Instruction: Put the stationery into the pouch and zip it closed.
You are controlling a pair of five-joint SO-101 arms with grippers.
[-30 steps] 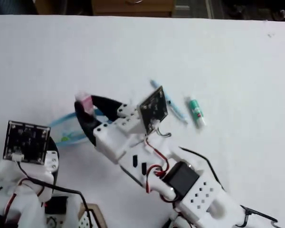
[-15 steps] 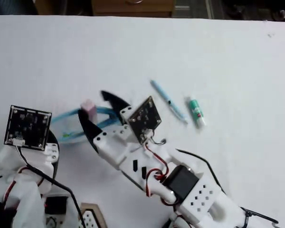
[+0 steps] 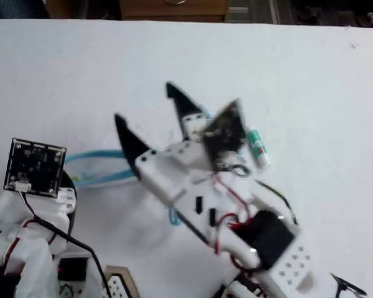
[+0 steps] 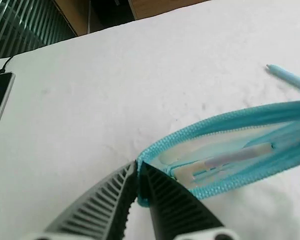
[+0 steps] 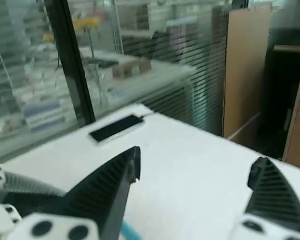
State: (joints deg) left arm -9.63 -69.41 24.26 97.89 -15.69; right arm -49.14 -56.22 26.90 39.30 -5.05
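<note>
My left tool [image 4: 138, 169] clamped one end of the pouch [image 4: 200, 147]. My right tool [image 3: 144, 102] gaped wide near the other.

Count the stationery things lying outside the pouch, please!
2: a blue pen on the table near the pouch, and a glue stick beside the right arm. More may hide under that arm.
</note>
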